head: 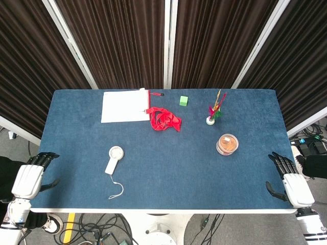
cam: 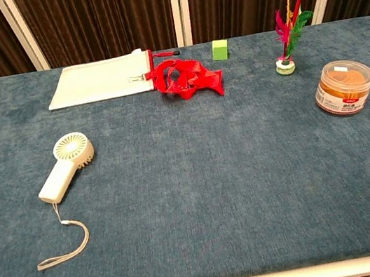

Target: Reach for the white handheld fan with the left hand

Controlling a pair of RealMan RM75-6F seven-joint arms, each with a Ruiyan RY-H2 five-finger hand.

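The fan (head: 114, 158) was not yet reached: the left hand (head: 29, 179), fingers apart and empty, was seen at the bench (head: 168, 168) edge.

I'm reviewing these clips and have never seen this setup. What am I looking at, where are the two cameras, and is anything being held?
This is a two-armed robot with human-like hands, at a blue table. The head view looks down from above; the chest view looks across the table from lower down.

In the head view the left hand and right hand sit at the table's near corners, fingers apart, holding nothing. The chest view shows neither hand.

On the table: a white fan with a wrist cord, near the left hand and untouched; a white pouch; a red ribbon; a green cube; a feathered shuttlecock, upright; and a round clear tub.
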